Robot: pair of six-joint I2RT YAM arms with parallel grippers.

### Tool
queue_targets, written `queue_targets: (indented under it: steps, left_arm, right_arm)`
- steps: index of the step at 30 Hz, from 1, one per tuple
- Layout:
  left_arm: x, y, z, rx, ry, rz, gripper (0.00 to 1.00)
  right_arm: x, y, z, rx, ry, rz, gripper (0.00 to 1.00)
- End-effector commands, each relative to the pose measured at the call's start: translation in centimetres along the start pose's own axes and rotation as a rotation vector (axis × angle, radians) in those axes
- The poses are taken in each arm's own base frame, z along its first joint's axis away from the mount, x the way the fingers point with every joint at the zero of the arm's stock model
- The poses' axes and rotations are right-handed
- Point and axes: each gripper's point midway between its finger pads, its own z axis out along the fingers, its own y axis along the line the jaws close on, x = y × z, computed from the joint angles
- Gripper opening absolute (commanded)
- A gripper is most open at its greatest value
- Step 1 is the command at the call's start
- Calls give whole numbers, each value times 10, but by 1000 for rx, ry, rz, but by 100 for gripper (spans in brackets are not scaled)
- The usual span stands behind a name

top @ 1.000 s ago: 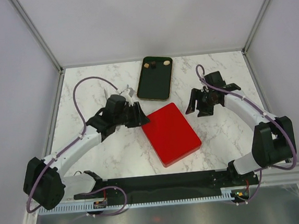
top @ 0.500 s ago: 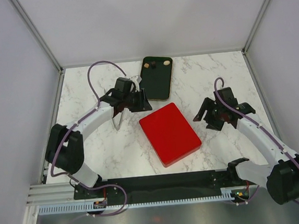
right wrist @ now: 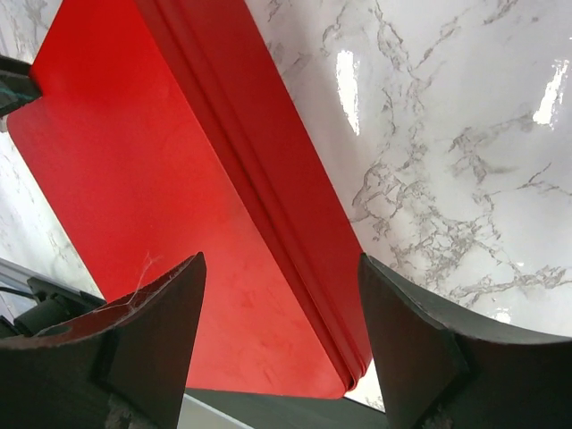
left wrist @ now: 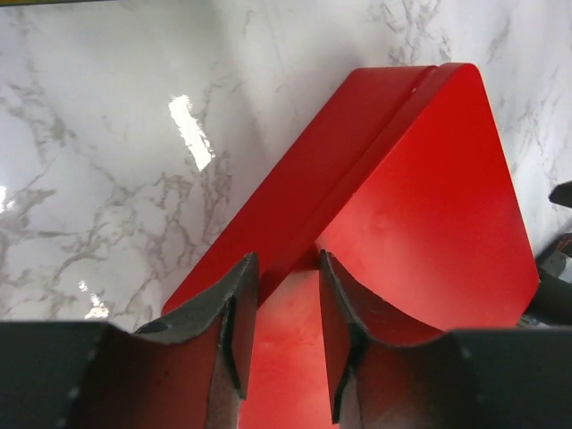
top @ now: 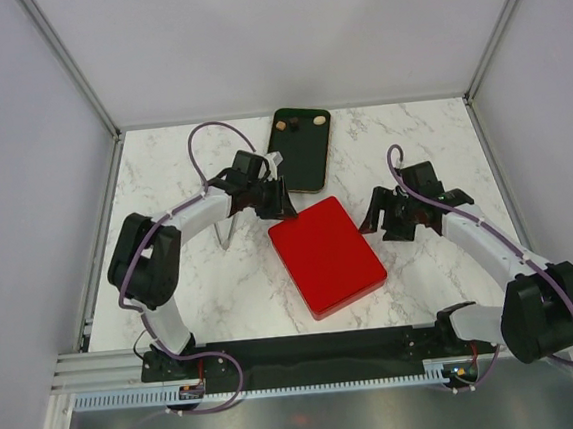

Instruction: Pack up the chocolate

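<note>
Lying at the far end of the tray (top: 302, 163), the chocolate (top: 297, 123) is noted well apart from the closed red box (top: 327, 256) at mid-table (top: 411, 143). The left hand (left wrist: 281, 264) is found at the box's far left corner, fingers narrowly parted; whether the corner is pinched cannot be told. The right hand (right wrist: 280, 261) is spread wide over the box's right edge, nothing grasped.

We look down on a white marble-patterned table (top: 222, 280) boxed in by plain pale walls (top: 281, 34).
Aluminium frame posts (top: 73, 68) rise from its far corners, a toothed white rail (top: 311, 383) and a dull grey metal sheet (top: 315, 423) run along the near edge, and we catch the light as bright glare (left wrist: 190, 132) on the glossy top.
</note>
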Motion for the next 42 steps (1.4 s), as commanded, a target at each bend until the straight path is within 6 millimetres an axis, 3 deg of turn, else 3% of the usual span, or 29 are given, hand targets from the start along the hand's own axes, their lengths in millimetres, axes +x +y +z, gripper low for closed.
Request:
queue_targets:
  steps: [1, 5, 14, 18, 22, 26, 27, 28, 30, 33, 35, 37, 39, 40, 41, 42]
  left_arm:
    - [-2, -21, 7, 124, 27, 66, 39]
    - [-1, -19, 9, 121, 33, 57, 36]
    - [10, -16, 11, 119, 63, 36, 34]
    - [13, -13, 15, 114, 75, 30, 34]
    - [11, -14, 15, 117, 69, 34, 34]
    - [-3, -13, 11, 65, 44, 14, 30]
    - [-4, -13, 8, 53, 51, 11, 30]
    - [-20, -16, 3, 35, 17, 24, 30]
    - [-33, -14, -8, -17, -15, 32, 39]
    - [-61, -15, -45, -102, -116, 51, 55]
    - [-69, -18, -76, -147, -182, 68, 57]
    - [-58, -20, -97, -154, -206, 67, 57]
    - [-38, -19, -104, -147, -196, 62, 57]
    - [-6, -9, -97, -148, -139, 37, 57]
    - [-2, -17, -107, -101, -177, 45, 57]
    - [33, -11, -98, -64, -108, -1, 57]
  right_arm:
    - [-14, 15, -3, -61, -34, -98, 77]
    - [-19, 21, -1, -88, -27, -133, 76]
    - [-11, 6, 10, -34, 31, -137, 73]
    - [-6, 17, 12, -108, 65, -176, 70]
    - [-10, 25, 12, -151, 57, -187, 68]
    - [1, 21, 23, -157, 99, -149, 66]
    - [2, 20, 24, -156, 98, -142, 66]
    - [0, 21, 25, -162, 88, -134, 66]
    - [3, 18, 26, -156, 92, -128, 66]
    - [5, 15, 26, -146, 90, -131, 66]
    - [9, 12, 27, -142, 98, -131, 66]
    - [13, 8, 28, -136, 105, -133, 66]
    - [18, 4, 29, -129, 112, -136, 66]
    - [20, 3, 29, -129, 115, -135, 66]
    - [23, 3, 28, -133, 118, -129, 66]
    - [23, 3, 28, -138, 116, -129, 66]
